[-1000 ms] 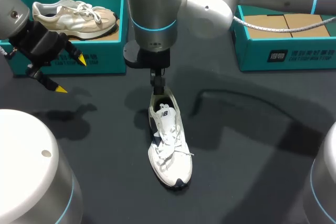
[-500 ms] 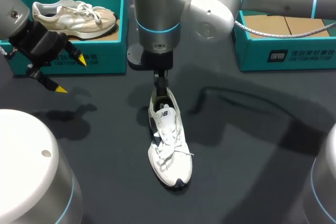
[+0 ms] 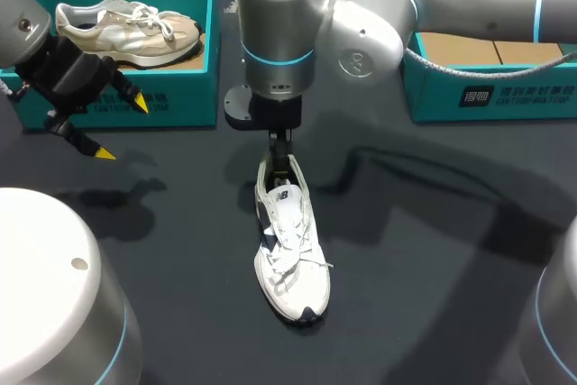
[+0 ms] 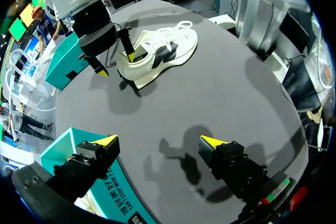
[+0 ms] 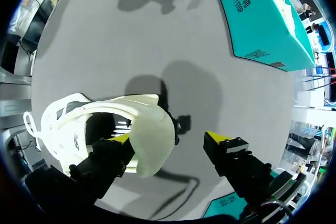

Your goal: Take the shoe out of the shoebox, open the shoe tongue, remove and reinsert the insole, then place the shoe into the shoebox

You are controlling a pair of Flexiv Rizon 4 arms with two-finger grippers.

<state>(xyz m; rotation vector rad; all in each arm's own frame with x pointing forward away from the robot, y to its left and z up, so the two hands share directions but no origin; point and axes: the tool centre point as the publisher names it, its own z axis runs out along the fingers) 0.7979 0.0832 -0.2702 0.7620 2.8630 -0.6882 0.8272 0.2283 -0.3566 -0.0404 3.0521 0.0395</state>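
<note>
The white shoe [image 3: 290, 245] lay out of its box near the middle of the tabletop [image 3: 433, 250], upright on its sole, toe towards the near edge and heel towards the far edge, laces done up loosely over the tongue. The right gripper [image 3: 282, 161], on the arm that came in from the right and reached past the middle, stood over the heel. In the right wrist view it [image 5: 167, 141] was open and straddled the heel [image 5: 149, 145], with one finger down inside the shoe's opening and the other outside the back of it, apart from the shoe. It gripped nothing.

I judged that taking the shoe out was done and that the work at the shoe's opening was in hand, most likely reaching for the insole. Whether the insole lay in place inside I could not tell, since the opening was dark. The next move would call for the inner finger to find the insole's heel edge and pinch that alone, not the heel wall. The light shoe would probably lift or slide unless it was steadied.

The left gripper [image 3: 122, 128] hung wide open and empty over the tabletop at the left, well apart from the shoe and just in front of the teal shoebox [image 3: 126, 101].

That shoebox, at the far left, held a beige and silver shoe [image 3: 126, 29] upright on its sole. A second teal box [image 3: 505, 96] at the far right held flat brown cardboard [image 3: 487, 42].
</note>
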